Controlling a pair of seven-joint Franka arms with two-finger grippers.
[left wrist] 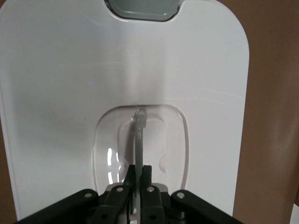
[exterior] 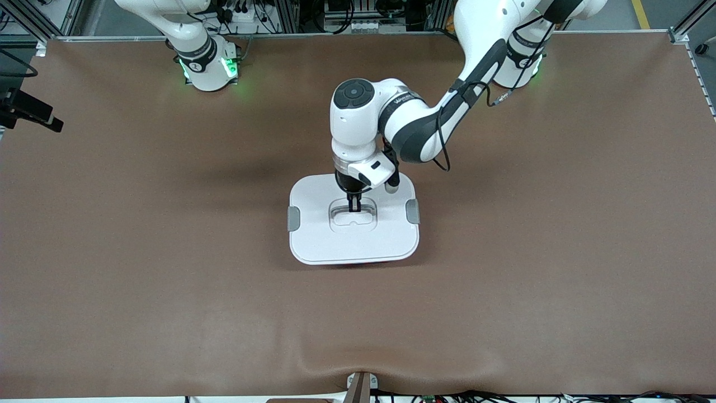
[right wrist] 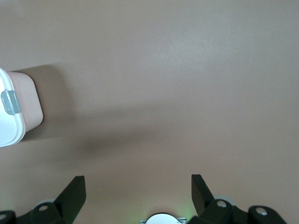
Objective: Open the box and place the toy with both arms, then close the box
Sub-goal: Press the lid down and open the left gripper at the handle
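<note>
Both claws apart: left claw [left wrist: 138, 179] pinching lid handle [left wrist: 139, 135]; right claw [right wrist: 138, 196] spread.

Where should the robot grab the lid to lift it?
By the thin handle in the dip at the middle of the lid, coming straight down from above. It stands up as a narrow bar, and the left gripper is pinched on it.

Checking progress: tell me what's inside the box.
Cannot be seen: the white lid covers the box, with the left gripper shut on its handle. No toy is visible anywhere.
</note>
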